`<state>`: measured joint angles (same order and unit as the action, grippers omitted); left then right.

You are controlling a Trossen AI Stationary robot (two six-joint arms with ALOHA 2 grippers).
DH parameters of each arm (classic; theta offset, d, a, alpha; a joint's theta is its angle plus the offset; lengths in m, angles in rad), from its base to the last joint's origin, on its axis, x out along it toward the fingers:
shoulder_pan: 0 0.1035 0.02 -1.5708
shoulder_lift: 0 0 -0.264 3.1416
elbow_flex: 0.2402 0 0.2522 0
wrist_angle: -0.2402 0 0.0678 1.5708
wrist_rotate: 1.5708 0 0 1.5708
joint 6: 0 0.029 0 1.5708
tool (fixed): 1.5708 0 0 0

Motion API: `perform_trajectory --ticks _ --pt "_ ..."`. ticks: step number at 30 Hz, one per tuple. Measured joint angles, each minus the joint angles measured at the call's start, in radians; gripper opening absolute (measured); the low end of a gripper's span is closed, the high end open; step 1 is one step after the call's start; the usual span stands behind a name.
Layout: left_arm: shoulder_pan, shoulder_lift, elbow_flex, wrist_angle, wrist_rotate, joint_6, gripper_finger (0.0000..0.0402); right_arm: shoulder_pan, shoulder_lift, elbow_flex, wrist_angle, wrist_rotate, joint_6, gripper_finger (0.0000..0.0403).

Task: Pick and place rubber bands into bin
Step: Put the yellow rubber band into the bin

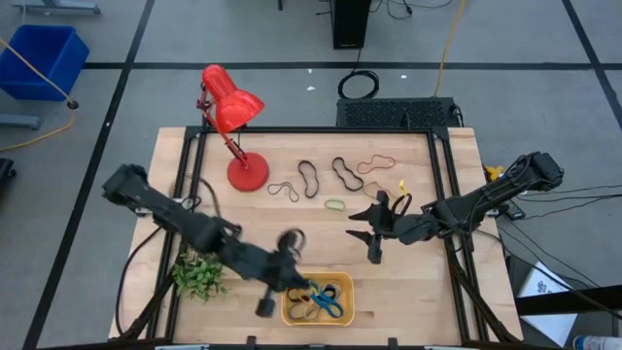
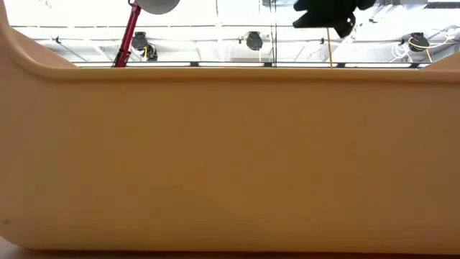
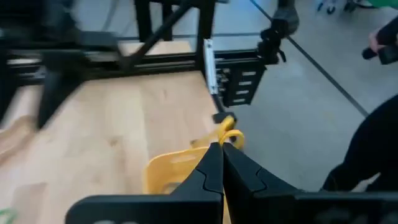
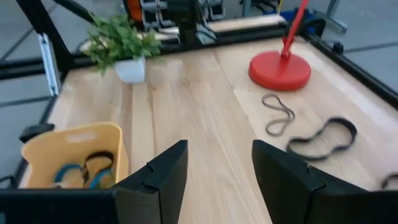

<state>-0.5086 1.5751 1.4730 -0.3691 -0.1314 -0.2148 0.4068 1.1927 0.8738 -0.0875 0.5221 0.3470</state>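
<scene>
Beside bin [image 1: 342, 313] edge, left gripper [image 1: 292, 282], jaws closed

Grey floor [image 1: 544, 87] with dark tape lines. Blue crate [image 1: 39, 58] sits far left, a black box [image 1: 351, 21] beyond the wooden table [image 1: 408, 292].

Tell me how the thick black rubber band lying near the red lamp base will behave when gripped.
The thick black rubber band lies in a wavy, pinched loop, so it is probably floppy and will sag. It looks thin and flat on the wooden table, so likely light, hard to pinch.
</scene>
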Motion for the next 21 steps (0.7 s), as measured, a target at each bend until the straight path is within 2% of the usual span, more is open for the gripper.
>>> perform_trajectory --ticks 4,13,21 --pt "-0.013 0.111 0.035 -0.002 0.0 -0.037 0.0 0.0 0.0 0.0 -0.045 -0.003 0.039 0.0173" --pt "-0.008 0.317 0.035 -0.01 0.045 -0.266 0.0 0.0 0.0 0.0 -0.063 -0.003 0.057 0.0175" --pt "0.001 0.43 0.034 -0.039 0.051 -0.392 0.0001 0.0 0.0 0.0 -0.062 -0.047 0.057 0.0173"
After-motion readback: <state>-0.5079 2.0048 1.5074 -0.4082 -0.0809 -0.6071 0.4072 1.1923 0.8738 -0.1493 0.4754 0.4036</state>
